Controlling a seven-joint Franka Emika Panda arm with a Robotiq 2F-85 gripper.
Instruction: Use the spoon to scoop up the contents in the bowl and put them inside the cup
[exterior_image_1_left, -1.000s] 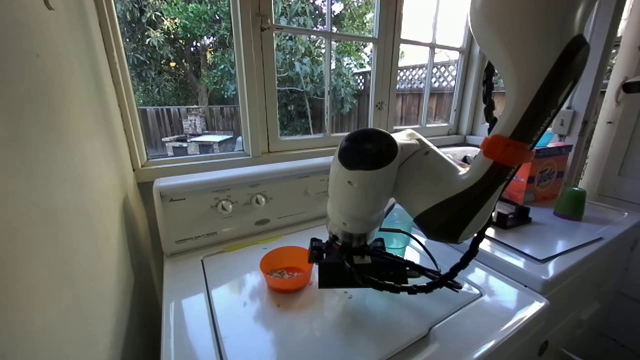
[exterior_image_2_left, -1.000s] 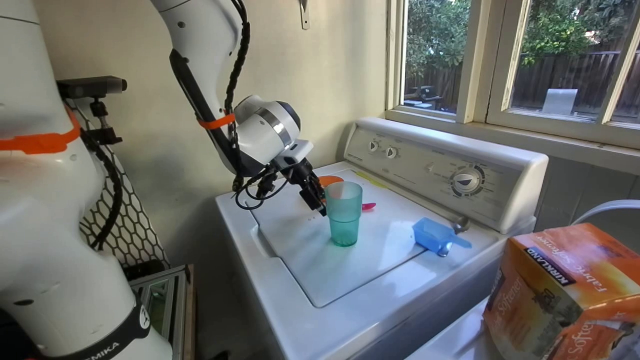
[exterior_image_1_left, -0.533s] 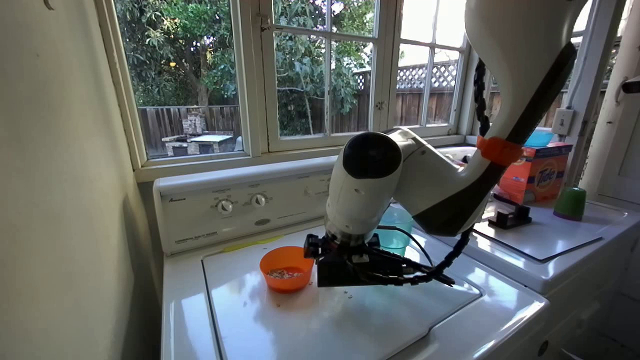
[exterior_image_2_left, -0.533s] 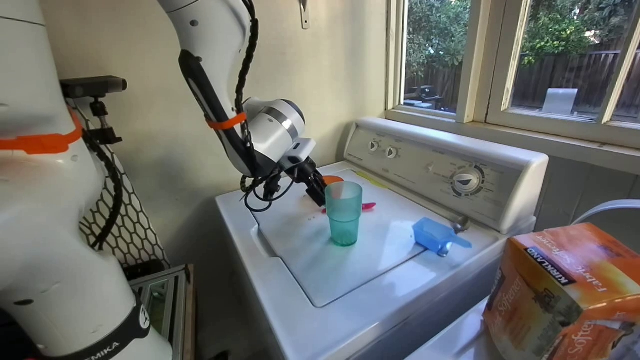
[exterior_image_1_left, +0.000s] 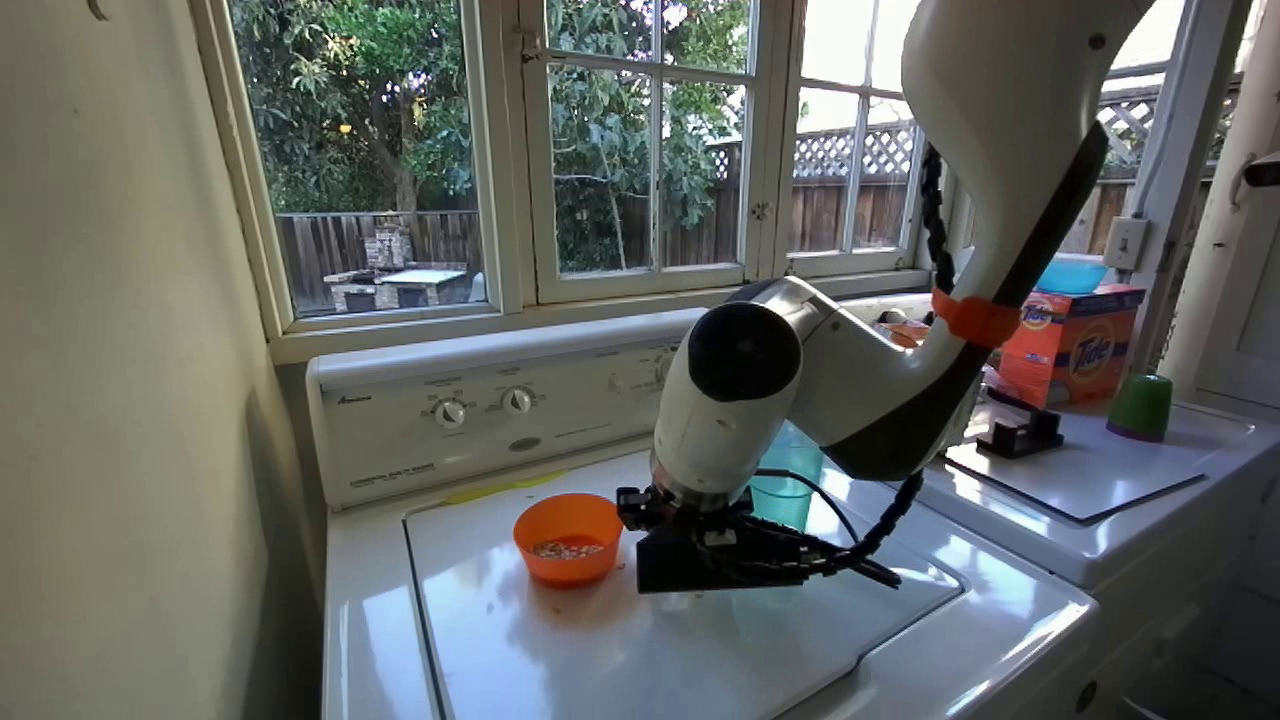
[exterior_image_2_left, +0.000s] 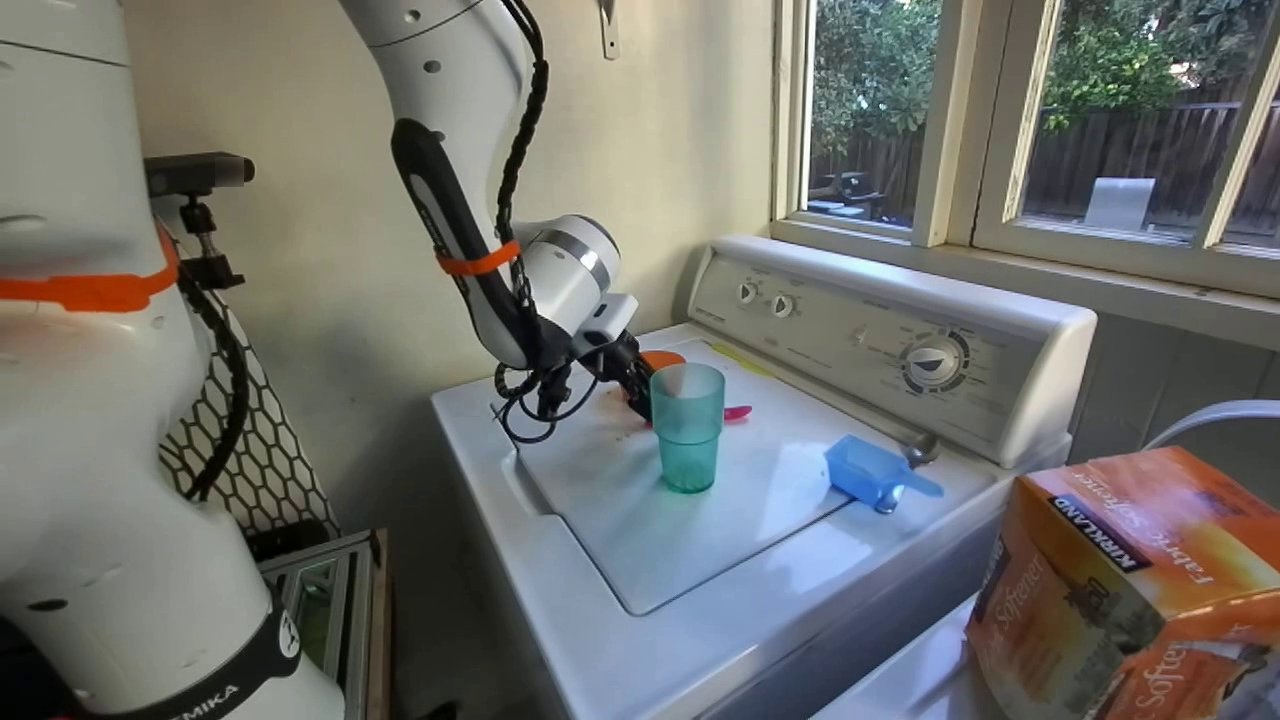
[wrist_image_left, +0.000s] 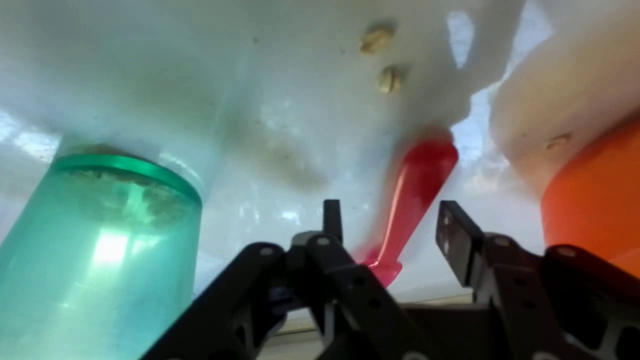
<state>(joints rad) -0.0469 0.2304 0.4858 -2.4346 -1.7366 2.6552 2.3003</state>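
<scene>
The red-pink spoon (wrist_image_left: 422, 180) lies on the white washer lid, its near end partly behind a finger in the wrist view. My gripper (wrist_image_left: 389, 220) stands open around it, with a gap on either side between spoon and fingers. To one side rises the translucent teal cup (wrist_image_left: 107, 280), upright in both exterior views (exterior_image_2_left: 690, 440); in the wrist view a layer shows at its bottom. On the opposite side sits the orange bowl (exterior_image_1_left: 566, 574), close to the gripper, with small grains (exterior_image_1_left: 570, 550) inside. An exterior view shows only one end of the spoon (exterior_image_2_left: 738, 412) past the cup.
Loose grains (wrist_image_left: 390, 80) are scattered on the lid. A blue scoop (exterior_image_2_left: 880, 468) and a metal spoon (exterior_image_2_left: 922, 450) lie nearer the control panel (exterior_image_2_left: 880, 330). A fabric softener box (exterior_image_2_left: 1130, 560) stands beside the washer. A small green cup (exterior_image_1_left: 1140, 405) is on the neighbouring machine.
The arm has come down and forward, its wrist tilting, bringing the gripper lower beside the cup. The bowl has shifted slightly away from the gripper. The cup has not moved.
</scene>
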